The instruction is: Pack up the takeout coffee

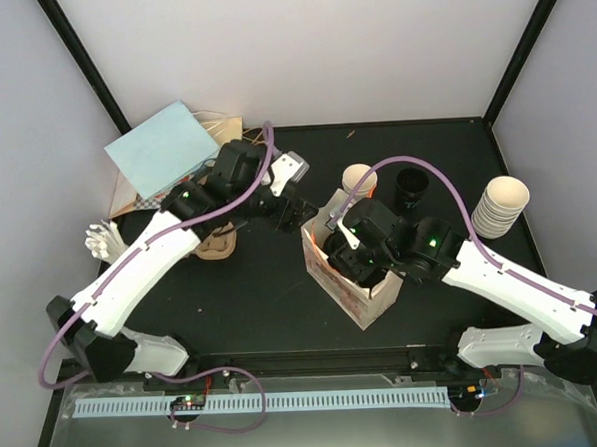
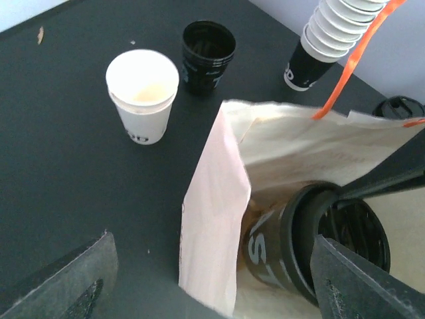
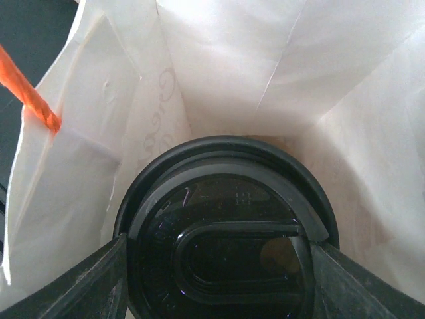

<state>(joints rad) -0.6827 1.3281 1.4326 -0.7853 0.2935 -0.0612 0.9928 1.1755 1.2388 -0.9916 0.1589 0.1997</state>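
Note:
The takeout coffee cup (image 3: 226,226), here black-bodied with white lettering and a round black lid, sits low inside the cream paper bag (image 1: 368,298). My right gripper (image 3: 219,256) reaches down into the bag (image 3: 219,73) and is shut on the cup's lid rim, one finger on each side. In the left wrist view the cup (image 2: 302,242) shows tilted inside the bag (image 2: 212,219). My left gripper (image 2: 212,246) is open and is moving toward the bag's left top edge. From above, the left gripper (image 1: 303,215) is near the bag's left top edge and the right gripper (image 1: 356,261) is in the bag mouth.
An open white cup (image 2: 143,93), an open black cup (image 2: 208,53) and a stack of cream cups (image 2: 332,33) stand behind the bag, with a loose black lid (image 2: 398,106). The orange handle (image 2: 352,60) hangs over the bag. A brown pulp tray (image 1: 218,246) and pale blue sheet (image 1: 165,150) lie left.

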